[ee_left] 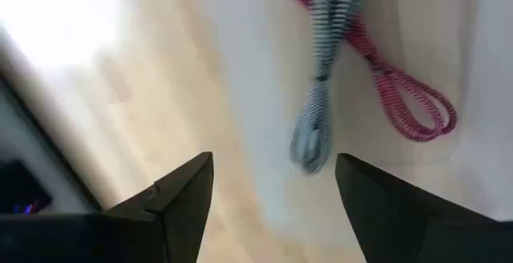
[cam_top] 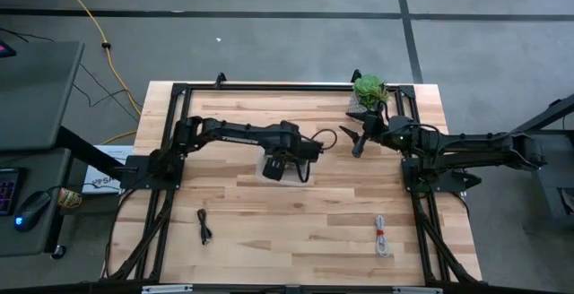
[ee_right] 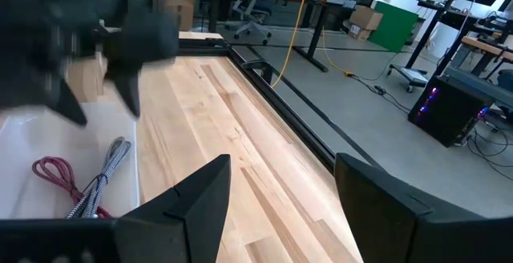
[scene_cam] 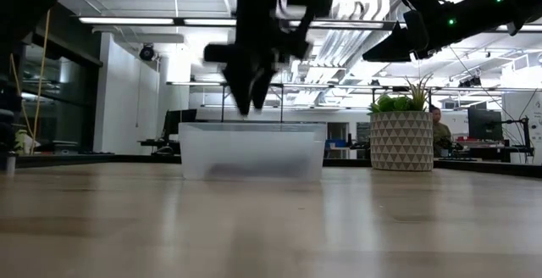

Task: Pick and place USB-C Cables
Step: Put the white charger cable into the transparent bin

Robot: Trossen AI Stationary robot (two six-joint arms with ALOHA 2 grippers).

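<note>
I see the grey cable [ee_left: 322,95], braided with a fine striped pattern and folded into a thin bundle, lying inside the translucent bin [scene_cam: 252,151]. It is just below my left gripper [ee_left: 272,187], between its two fingers but not touching them. The dark red cable [ee_left: 401,95] lies beside it in the same bin, its looped end off to one side of the gripper. The left gripper stands partly open and holds nothing. The black cable [cam_top: 204,226] and the white cable [cam_top: 382,237] lie on the table [cam_top: 296,222], well apart from it. My right gripper [cam_top: 360,141] waits open near the plant pot [cam_top: 368,92].
</note>
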